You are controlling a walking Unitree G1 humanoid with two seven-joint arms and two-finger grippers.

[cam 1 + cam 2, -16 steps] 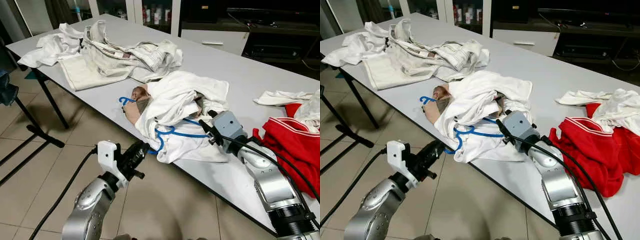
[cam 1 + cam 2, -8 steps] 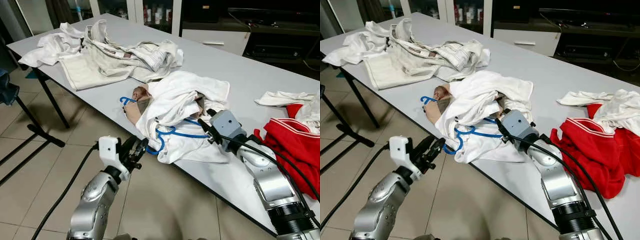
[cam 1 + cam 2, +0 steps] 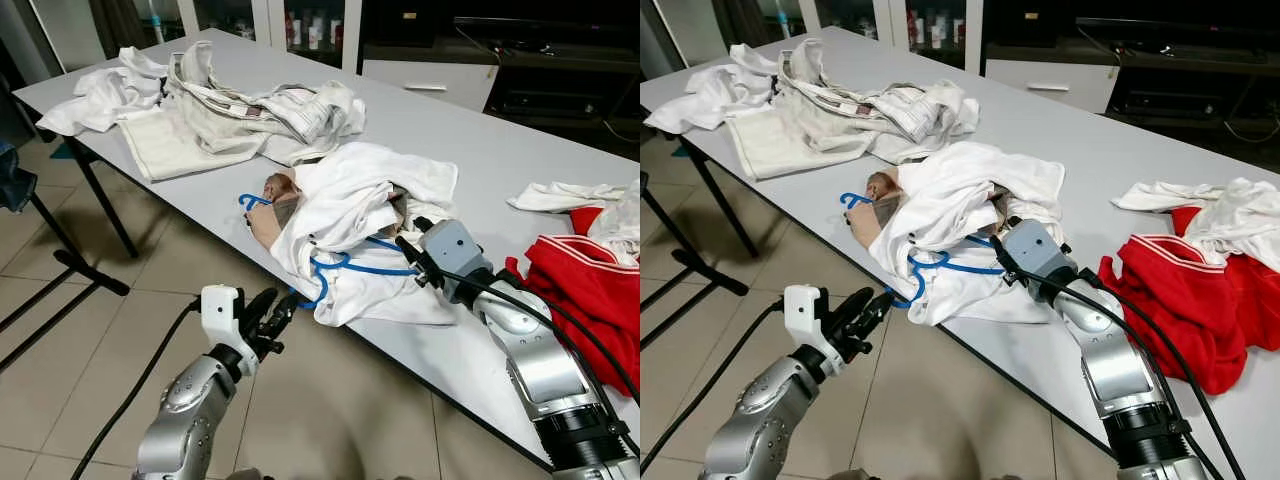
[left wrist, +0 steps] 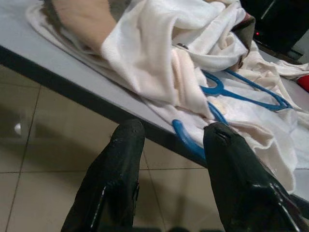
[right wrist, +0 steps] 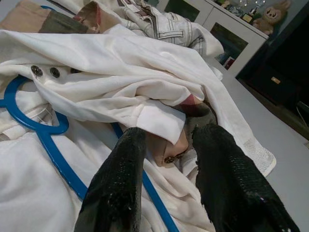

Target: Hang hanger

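From the head camera you see a long grey desk (image 3: 520, 150) strewn with clothes. A blue hanger (image 3: 345, 266) lies near the desk's front edge, tangled in a heap of white garment (image 3: 365, 215), with its hook curling out over the edge. Your left pincer (image 3: 272, 312) hangs below that edge, over the tiled floor (image 3: 60, 350), fingers parted and holding nothing, just short of the hook. Your right pincer (image 3: 408, 252) hovers over the heap, by the hanger's bar. A red garment (image 3: 590, 290) lies beside the right arm, and pale clothes (image 3: 230, 110) lie farther back.

In the left wrist view, two black fingers (image 4: 120, 169) stand apart, and the blue hook (image 4: 188, 140) sits at the desk edge between them, close by one fingertip.

In the right wrist view, the fingers (image 5: 118, 183) are spread, empty, over folds of white cloth, with the hanger's blue bar (image 5: 63, 159) running beneath them.
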